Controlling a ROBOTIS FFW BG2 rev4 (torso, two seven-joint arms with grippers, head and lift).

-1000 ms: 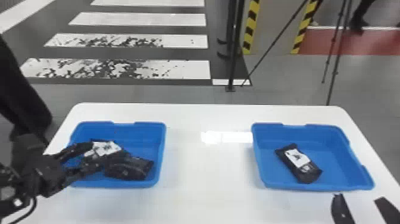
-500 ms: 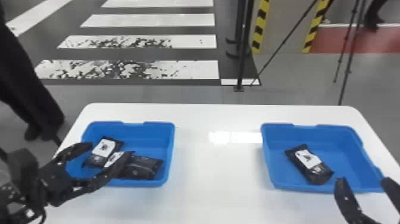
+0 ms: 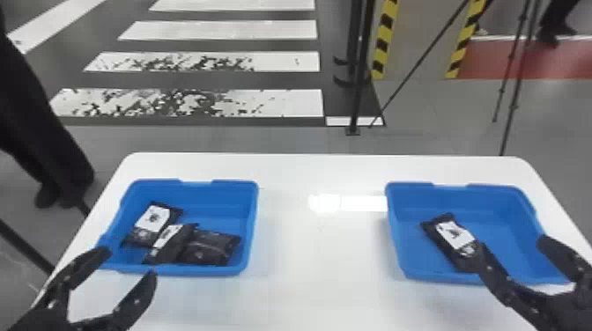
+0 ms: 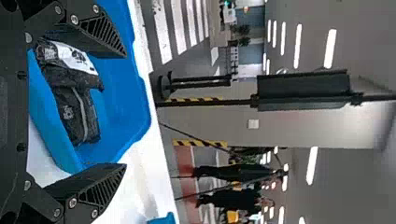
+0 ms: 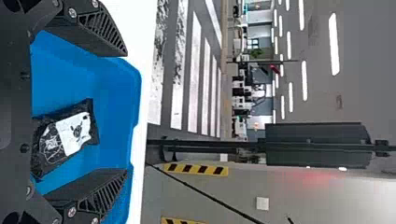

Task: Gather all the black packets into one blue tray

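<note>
Since the earlier frame, the left gripper (image 3: 130, 262) has retracted from above the packets to the near rim of the left blue tray (image 3: 198, 198), and the right gripper (image 3: 512, 242) has advanced over the right blue tray (image 3: 484, 202). Both grippers are spread and empty. Three black packets (image 3: 211, 248) lie in the left tray, the middle one overlapping its neighbour; a single black packet (image 3: 453, 235) lies in the right tray.
</note>
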